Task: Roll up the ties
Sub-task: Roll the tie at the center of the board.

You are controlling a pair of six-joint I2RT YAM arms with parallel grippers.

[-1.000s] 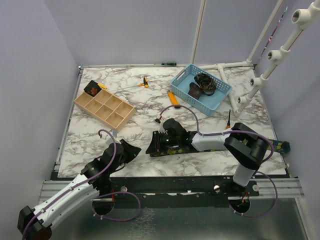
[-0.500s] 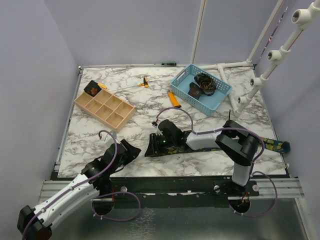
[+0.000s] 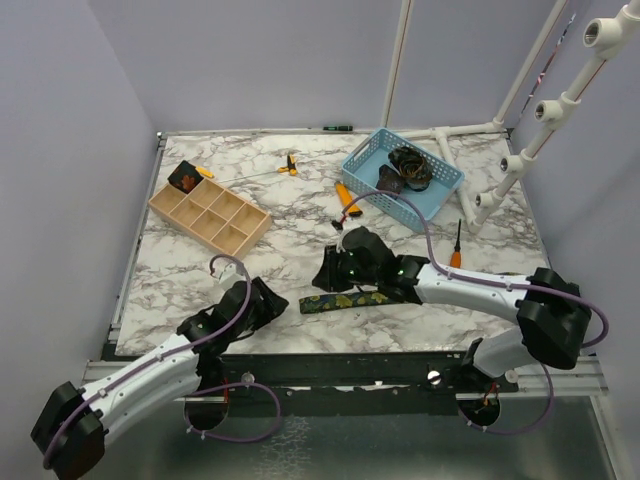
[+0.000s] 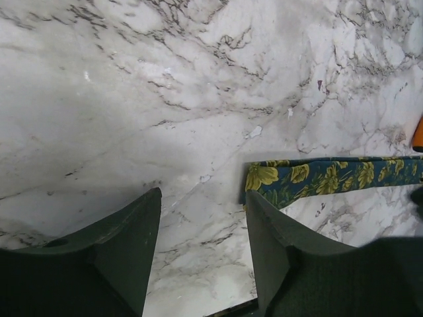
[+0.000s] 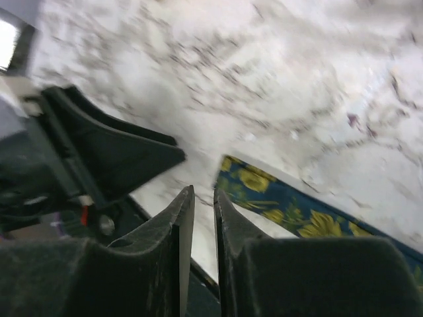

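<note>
Checking biggest first: marble table (image 3: 200,270), both arms low over its near edge. The left gripper (image 4: 203,198) stands wide, bare marble between the jaws, holding nothing. The right gripper (image 5: 203,191) is pinched to a thin slit with nothing in it; that view is blurred. Well beyond the right gripper sits a blue basket (image 3: 440,190) with dark coiled ties (image 3: 408,163) inside. The flat tie (image 4: 317,178) is navy with yellow-green flowers, a narrow strip on the marble. Its end is right at the left gripper's right fingertip, contact unclear, and below the right gripper's tips.
</note>
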